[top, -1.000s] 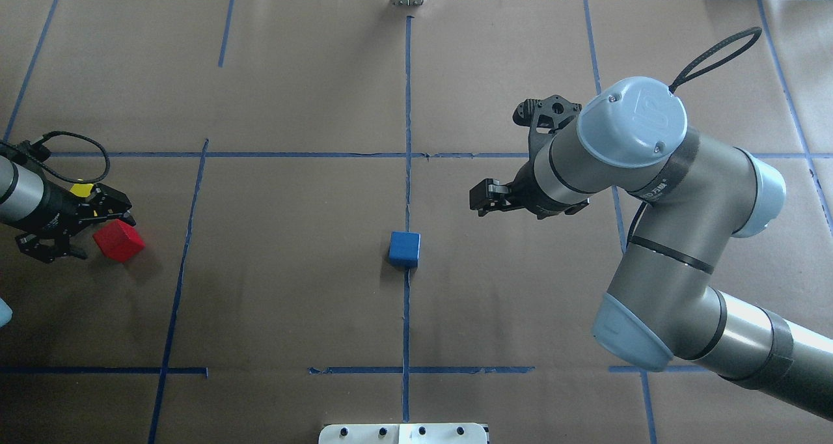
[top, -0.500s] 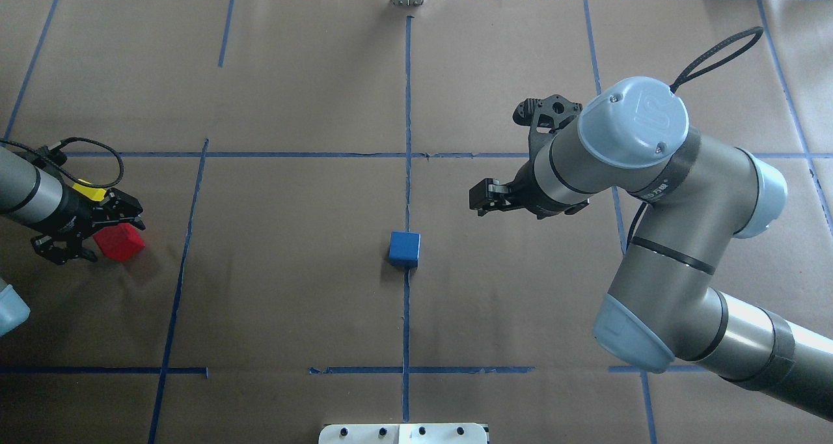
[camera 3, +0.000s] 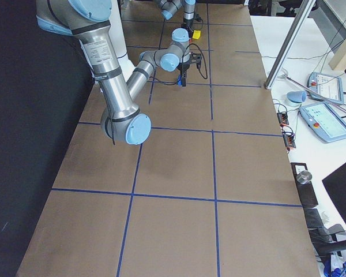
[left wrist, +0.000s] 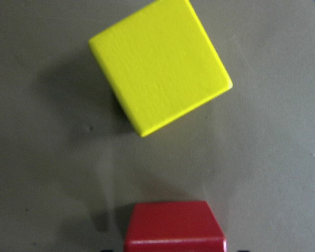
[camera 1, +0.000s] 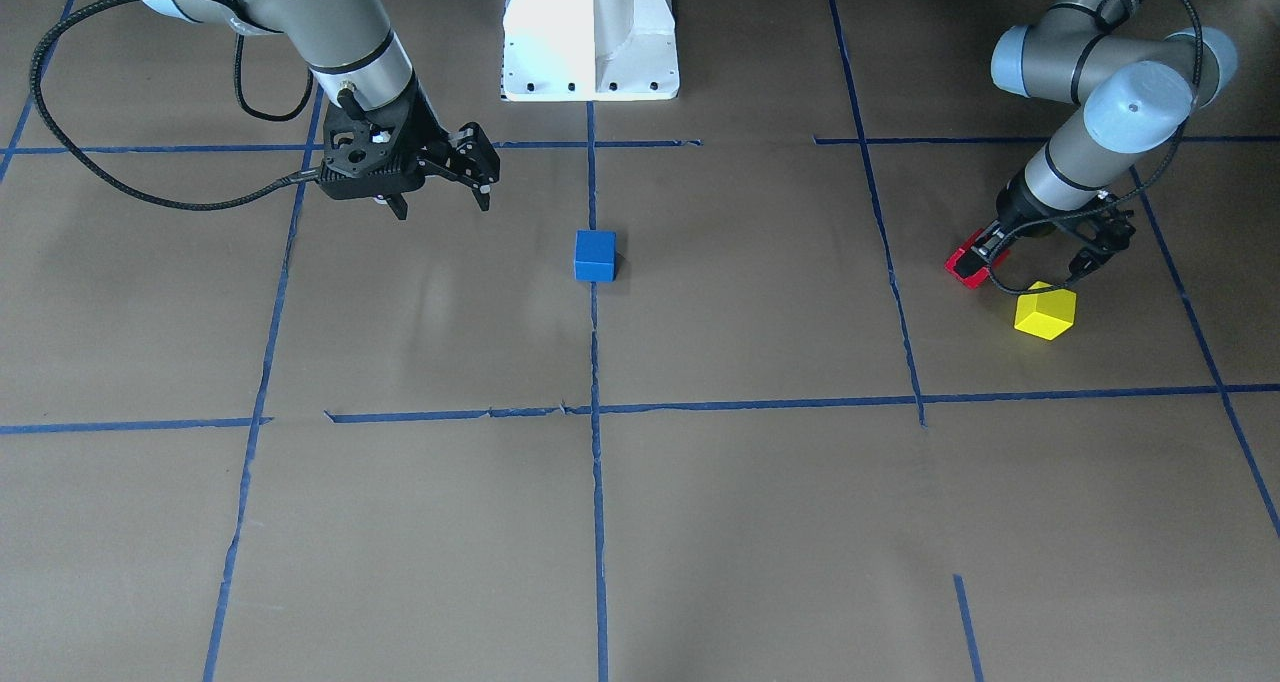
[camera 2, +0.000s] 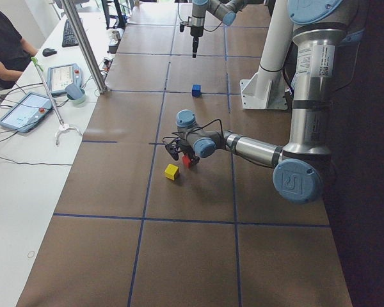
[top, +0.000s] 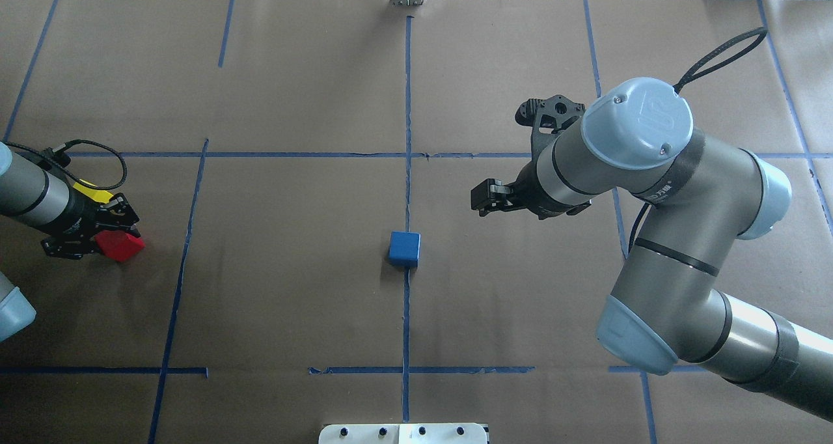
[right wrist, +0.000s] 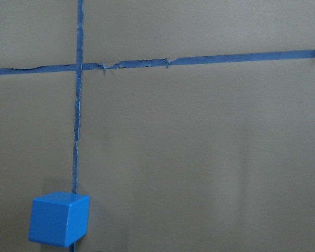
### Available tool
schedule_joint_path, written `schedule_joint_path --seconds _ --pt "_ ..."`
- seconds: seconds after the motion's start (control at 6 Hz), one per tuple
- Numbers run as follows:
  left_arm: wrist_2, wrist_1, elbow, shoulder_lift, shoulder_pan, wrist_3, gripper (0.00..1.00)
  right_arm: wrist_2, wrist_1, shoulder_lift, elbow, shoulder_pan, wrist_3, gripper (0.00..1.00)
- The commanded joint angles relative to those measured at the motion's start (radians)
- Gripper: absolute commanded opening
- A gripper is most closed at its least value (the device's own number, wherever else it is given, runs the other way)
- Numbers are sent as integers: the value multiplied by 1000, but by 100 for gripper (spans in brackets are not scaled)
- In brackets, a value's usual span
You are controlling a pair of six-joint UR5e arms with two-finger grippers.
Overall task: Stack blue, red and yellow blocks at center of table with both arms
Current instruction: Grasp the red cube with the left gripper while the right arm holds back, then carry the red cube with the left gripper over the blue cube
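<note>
The left gripper (top: 109, 240) straddles the red block (top: 127, 249) at the table's left end, just beside the yellow block (camera 1: 1045, 311), though one cannot tell whether it squeezes, so the step seems to be grasping, and next it must lift the block onto the blue block (top: 404, 248) at the centre, near the wide-open right gripper (camera 1: 443, 200).

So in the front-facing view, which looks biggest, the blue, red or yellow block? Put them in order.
1. yellow block, though it sits nearest the camera.
2. blue block.
3. red block, but it is partly hidden, so that is unsure.
</note>
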Motion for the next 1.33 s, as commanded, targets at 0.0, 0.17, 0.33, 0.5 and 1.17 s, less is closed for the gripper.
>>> schedule_joint_path --seconds 0.0,0.17,0.33,0.5,1.17 --pt "3 5 -23 -46 3 2 0 1 0 -2 15 3 -1 100" --pt "3 6 -37 -94 36 7 0 7 0 -49 79 8 -3 100" --pt "2 11 -37 -190 91 93 0 15 0 -106 119 35 -17 100" --pt "-8 88 -40 -285 117 226 0 15 0 -132 129 55 -17 100" --pt "101 474 66 -747 260 407 0 21 2 -252 169 141 -105 100"
